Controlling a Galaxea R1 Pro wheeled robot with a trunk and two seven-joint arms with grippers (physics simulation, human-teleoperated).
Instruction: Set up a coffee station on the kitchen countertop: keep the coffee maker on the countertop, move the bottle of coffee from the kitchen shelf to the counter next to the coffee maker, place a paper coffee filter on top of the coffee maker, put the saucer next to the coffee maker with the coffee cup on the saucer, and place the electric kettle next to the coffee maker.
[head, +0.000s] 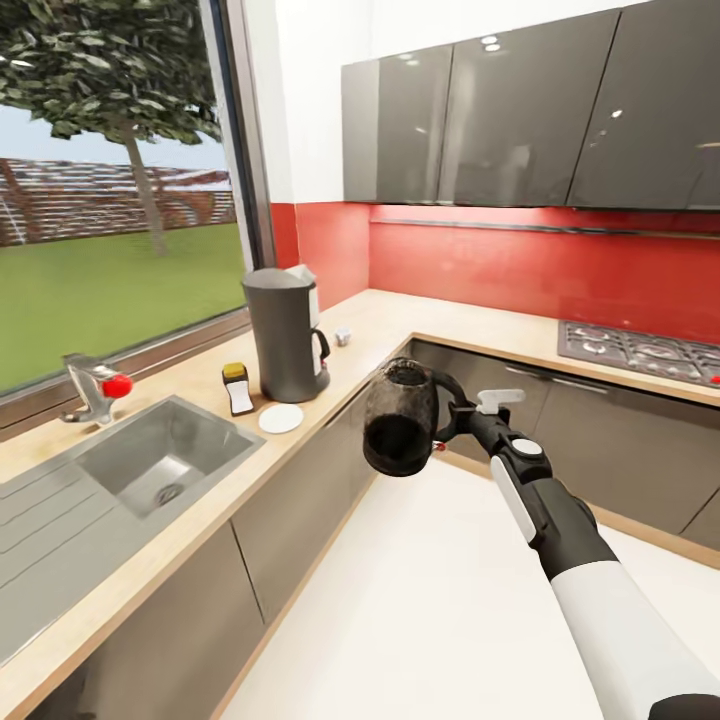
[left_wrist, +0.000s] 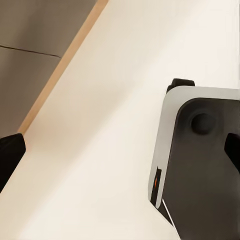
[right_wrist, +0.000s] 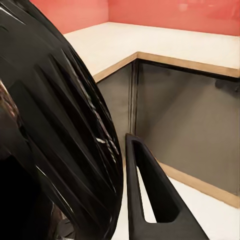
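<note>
Since the right jaws are clamped on its handle, the electric kettle (head: 400, 418) looks rigid, top-heavy; left jaws' state unclear.

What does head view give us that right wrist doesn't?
Head only: coffee maker, saucer, bottle, sink, stove, window, and the right gripper holding the kettle by its handle over the floor. Right wrist only: close-up of the kettle's ribbed wall. Shared: kettle, corner countertop, red backsplash, grey cabinets.
</note>
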